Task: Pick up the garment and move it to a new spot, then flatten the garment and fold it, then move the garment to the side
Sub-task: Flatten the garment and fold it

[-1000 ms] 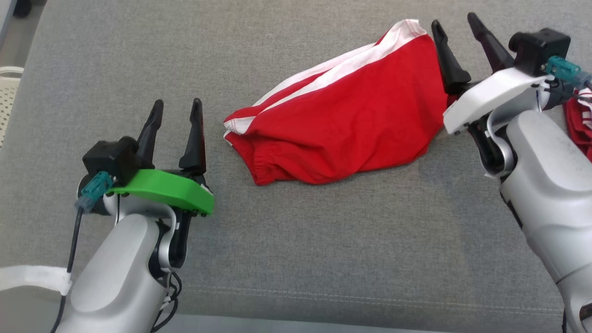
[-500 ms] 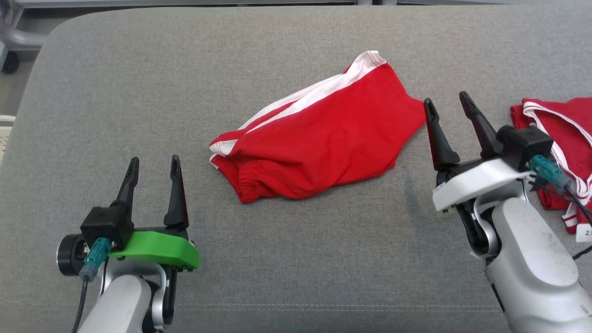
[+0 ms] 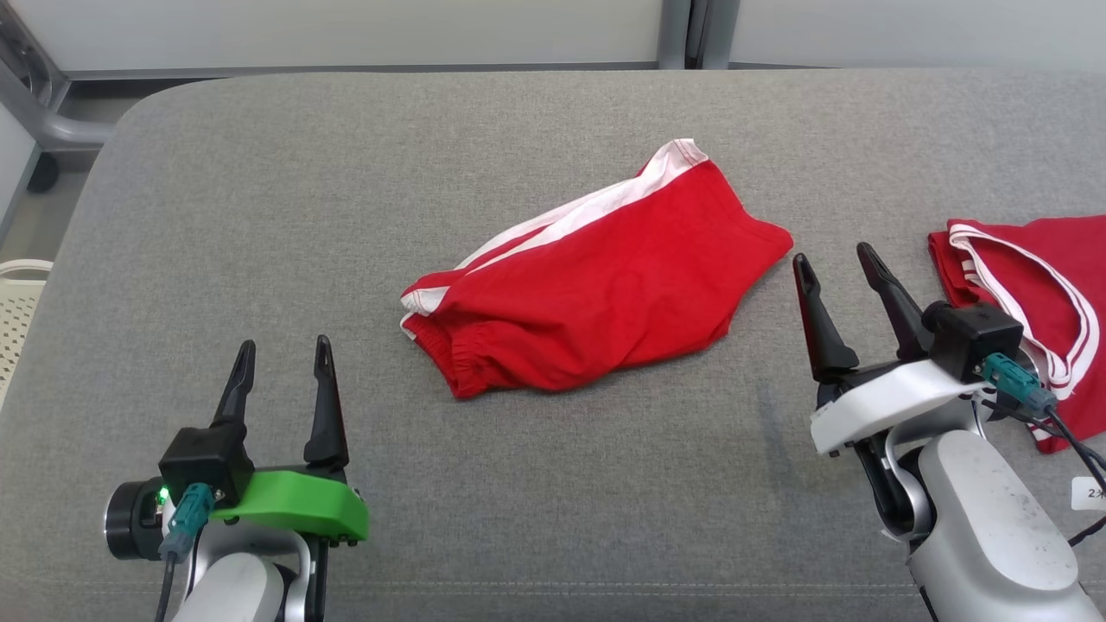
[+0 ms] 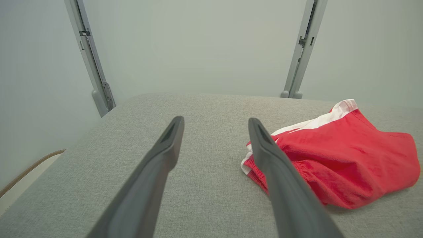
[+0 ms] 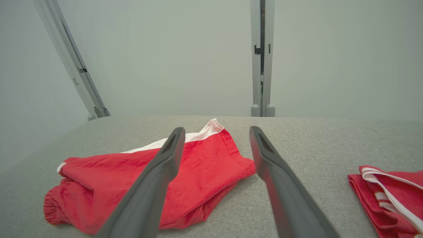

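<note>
Nearest us, the left gripper (image 3: 285, 343) and right gripper (image 3: 831, 252) hover over the grey tabletop (image 3: 346, 173), jaws spread, both empty. The right one, a second ago at the edge of the red garment (image 3: 596, 294), has drawn back as our view lifted. Beyond, that garment lies mid-tabletop, rumpled and free, so we judge it set down and flattening next. Another red piece (image 3: 1028, 268) lies at the right.

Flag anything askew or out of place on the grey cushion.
The red shorts lie rumpled and slanted in the middle of the grey cushion, waistband bunched at the left end, not flat. A second red garment sits beside the right pincer. Nothing looks damaged or spilled.
</note>
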Robot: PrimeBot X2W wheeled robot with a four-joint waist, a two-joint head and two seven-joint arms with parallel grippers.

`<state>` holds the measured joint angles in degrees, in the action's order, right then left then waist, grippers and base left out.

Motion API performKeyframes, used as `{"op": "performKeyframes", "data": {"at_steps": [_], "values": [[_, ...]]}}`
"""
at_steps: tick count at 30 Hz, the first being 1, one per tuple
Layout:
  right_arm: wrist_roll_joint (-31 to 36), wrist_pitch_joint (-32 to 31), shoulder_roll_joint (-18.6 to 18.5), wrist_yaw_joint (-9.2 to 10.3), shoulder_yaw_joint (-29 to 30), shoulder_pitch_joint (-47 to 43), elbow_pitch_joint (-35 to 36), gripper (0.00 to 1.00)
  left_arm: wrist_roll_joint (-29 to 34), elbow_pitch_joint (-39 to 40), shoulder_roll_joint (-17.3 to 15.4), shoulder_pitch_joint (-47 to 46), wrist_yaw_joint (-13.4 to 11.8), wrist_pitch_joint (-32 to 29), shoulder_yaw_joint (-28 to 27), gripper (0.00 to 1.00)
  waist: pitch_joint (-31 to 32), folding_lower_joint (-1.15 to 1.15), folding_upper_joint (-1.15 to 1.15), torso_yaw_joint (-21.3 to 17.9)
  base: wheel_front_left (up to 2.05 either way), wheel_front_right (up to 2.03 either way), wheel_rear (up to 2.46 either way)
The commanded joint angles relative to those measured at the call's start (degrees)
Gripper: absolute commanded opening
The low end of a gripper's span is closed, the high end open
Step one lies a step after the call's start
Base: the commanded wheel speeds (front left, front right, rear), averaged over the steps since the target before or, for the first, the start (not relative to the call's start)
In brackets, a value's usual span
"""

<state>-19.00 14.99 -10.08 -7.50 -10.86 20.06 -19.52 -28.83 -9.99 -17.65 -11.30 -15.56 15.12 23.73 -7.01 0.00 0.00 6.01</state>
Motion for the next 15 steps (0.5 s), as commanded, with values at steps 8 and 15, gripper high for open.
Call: {"op": "performKeyframes", "data": {"at_steps": [8,15], "values": [[-1.5,-0.3,-2.1,0.02,0.0,3.2,-5.4,1.0,0.1,-0.3,0.2,-1.6,0.4,-0.2,0.7,1.0,-1.1,0.0,0.0,1.6,0.0,0.0,0.0],[-4.2,-4.4,-7.0,0.02,-2.5,11.4,-16.0,1.0,0.8,-0.8,2.7,-5.1,2.1,-0.2,3.0,1.0,-5.4,0.0,0.0,6.0,0.0,0.0,0.0]]}}
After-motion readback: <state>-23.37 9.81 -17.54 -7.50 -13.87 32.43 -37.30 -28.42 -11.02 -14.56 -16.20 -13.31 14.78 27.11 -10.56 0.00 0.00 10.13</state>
